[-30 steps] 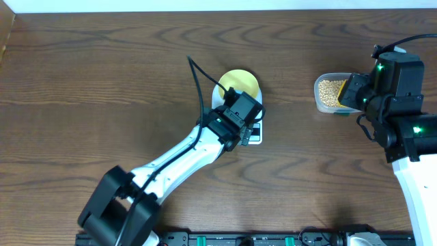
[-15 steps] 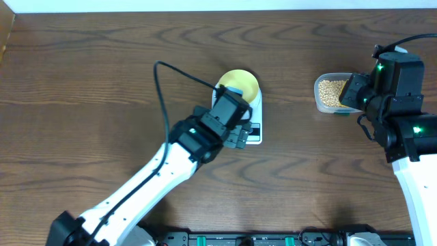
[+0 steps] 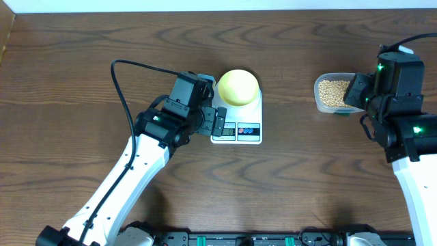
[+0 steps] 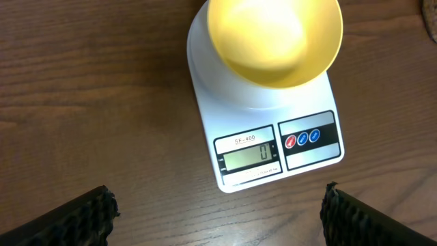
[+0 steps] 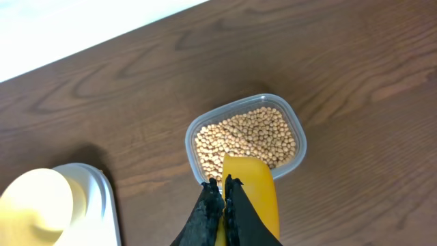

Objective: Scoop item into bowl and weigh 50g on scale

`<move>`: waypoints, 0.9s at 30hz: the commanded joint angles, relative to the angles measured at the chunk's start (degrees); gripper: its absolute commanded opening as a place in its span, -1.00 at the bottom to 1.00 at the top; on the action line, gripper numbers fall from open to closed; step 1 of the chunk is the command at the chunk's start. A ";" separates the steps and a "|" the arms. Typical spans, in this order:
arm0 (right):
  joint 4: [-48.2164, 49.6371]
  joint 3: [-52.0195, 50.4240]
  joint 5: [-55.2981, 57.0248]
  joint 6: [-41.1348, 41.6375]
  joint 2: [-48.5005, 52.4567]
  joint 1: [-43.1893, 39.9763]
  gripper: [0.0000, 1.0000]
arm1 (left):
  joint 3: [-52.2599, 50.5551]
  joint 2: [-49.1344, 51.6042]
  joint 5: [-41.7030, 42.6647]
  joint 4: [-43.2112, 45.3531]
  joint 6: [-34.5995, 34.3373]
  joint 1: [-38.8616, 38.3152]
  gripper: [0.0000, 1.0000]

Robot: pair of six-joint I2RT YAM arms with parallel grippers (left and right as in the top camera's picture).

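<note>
The pale-yellow bowl [image 3: 238, 86] [image 4: 274, 37] stands empty on the platform of the white scale [image 3: 237, 130] [image 4: 273, 147], whose display reads 0. My left gripper [image 3: 218, 123] [image 4: 218, 197] is open just left of the scale's display end, with bare table between its fingers [image 4: 78, 219]. The tan beans [image 3: 332, 90] [image 5: 247, 137] fill a clear plastic tub [image 3: 319, 102] [image 5: 298, 154] at the right. My right gripper [image 5: 223, 183] is shut on a yellow scoop [image 5: 254, 195], whose front end reaches over the tub's near edge. From overhead the right wrist hides its fingers.
The white table edge [image 5: 82, 27] runs along the far side. The left arm's black cable [image 3: 126, 75] loops above the table to the left of the scale. A black rail [image 3: 239, 239] lines the near edge.
My left arm has pulled back from above the scale to its left side, uncovering the bowl. The right arm and the scoop have stayed put.
</note>
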 commanded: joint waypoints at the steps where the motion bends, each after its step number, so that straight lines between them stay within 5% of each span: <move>1: -0.92 1.20 1.55 -1.38 0.04 -0.35 -0.98 | -0.48 -0.68 0.72 0.00 1.40 0.31 0.96; 27: -3.41 0.61 1.07 -3.65 1.99 -0.33 -0.97 | -0.50 -0.68 0.72 -0.24 1.40 0.31 0.96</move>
